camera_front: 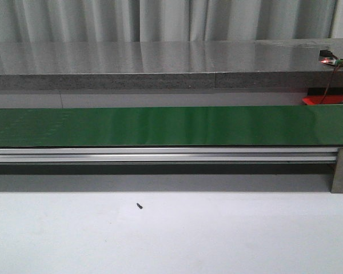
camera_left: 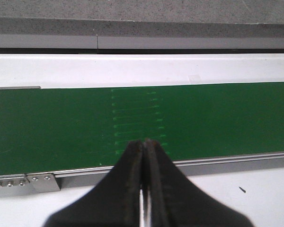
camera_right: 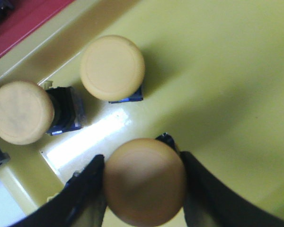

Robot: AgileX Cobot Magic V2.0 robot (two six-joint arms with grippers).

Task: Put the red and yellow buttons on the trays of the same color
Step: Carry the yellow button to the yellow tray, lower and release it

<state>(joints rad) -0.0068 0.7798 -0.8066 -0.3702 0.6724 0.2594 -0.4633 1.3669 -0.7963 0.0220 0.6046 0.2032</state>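
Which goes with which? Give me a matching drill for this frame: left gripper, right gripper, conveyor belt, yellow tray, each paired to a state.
Things:
1. left gripper
2. right gripper
3. conveyor belt
4. yellow tray

States:
A. holds two yellow buttons standing in it
B. bare, no buttons on it
C. shut on a yellow button
D. shut on nothing, over the belt edge

Pairs: 1-D, 2-C, 3-B, 4-A

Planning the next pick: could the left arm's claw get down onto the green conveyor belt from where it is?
Probably yes. The left claw hangs shut above the near edge of the green conveyor belt, and that stretch of belt is bare, with nothing between them.
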